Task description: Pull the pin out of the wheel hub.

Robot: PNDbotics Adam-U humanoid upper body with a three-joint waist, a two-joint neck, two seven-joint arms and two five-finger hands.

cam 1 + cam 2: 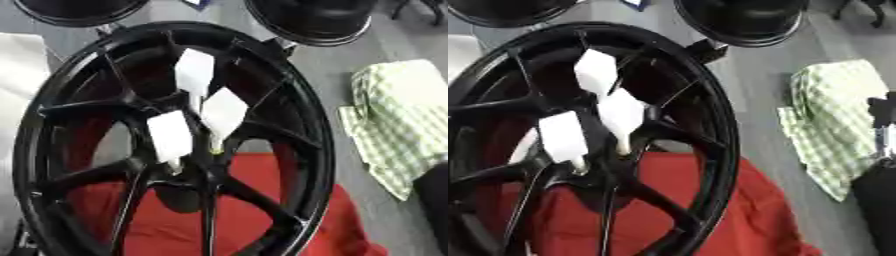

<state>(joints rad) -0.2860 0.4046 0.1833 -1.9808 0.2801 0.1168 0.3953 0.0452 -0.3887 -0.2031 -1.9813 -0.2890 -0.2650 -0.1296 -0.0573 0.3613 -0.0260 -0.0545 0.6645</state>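
Black wheel (175, 145) fills most of the view, well left of the right hand, tilted, with its spokes meeting at a hub (188, 172) low of centre. Red cloth (166, 220) lies under and behind the wheel, showing through the spokes, left of and below the hand. Green-checked cloth (837, 120) lies on the grey floor just beside the hand, on its left. Two more black rims (741, 20) sit at the top edge, up and left of the hand. Right hand (882, 114) is only a dark shape cut by the right edge; cannot tell whether it is open or closed, and it touches nothing of the wheel. Left hand not seen. Three white pins (171, 135) stand clustered in the hub, far left of the hand, all seated.
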